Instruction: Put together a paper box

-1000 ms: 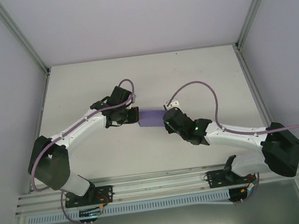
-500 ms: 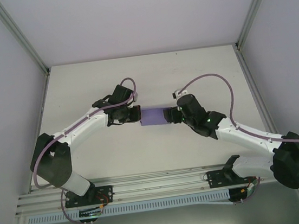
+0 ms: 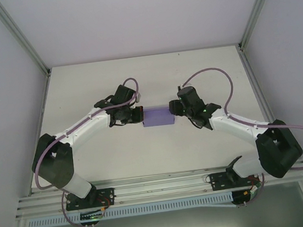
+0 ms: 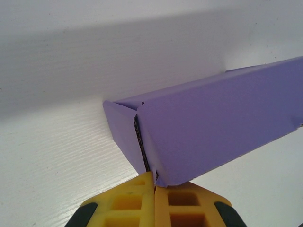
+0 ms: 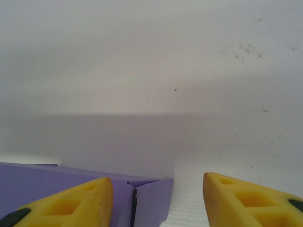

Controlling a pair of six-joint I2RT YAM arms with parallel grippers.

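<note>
The lavender paper box [image 3: 158, 116] stands folded into a small rectangular shape with raised walls at mid-table, between my two grippers. My left gripper [image 3: 137, 115] is at its left end. In the left wrist view its yellow fingers [image 4: 128, 203] are pressed together, pinching the box [image 4: 218, 123] at a corner edge; the gripper [image 4: 155, 182] is shut. My right gripper [image 3: 174, 109] is at the box's right end. In the right wrist view it stands open [image 5: 157, 182], with the box's end flap [image 5: 151, 201] between its fingers [image 5: 241, 198], close to the left one.
The white table [image 3: 202, 74] stretches bare around the box, with metal frame posts at the back corners [image 3: 47, 71]. Pink cables loop above both wrists. The arm bases sit on the rail at the near edge [image 3: 160, 187].
My right arm has swung up and to the right, and its gripper went from over the box's near right part to the box's right end. The left gripper kept its hold.
</note>
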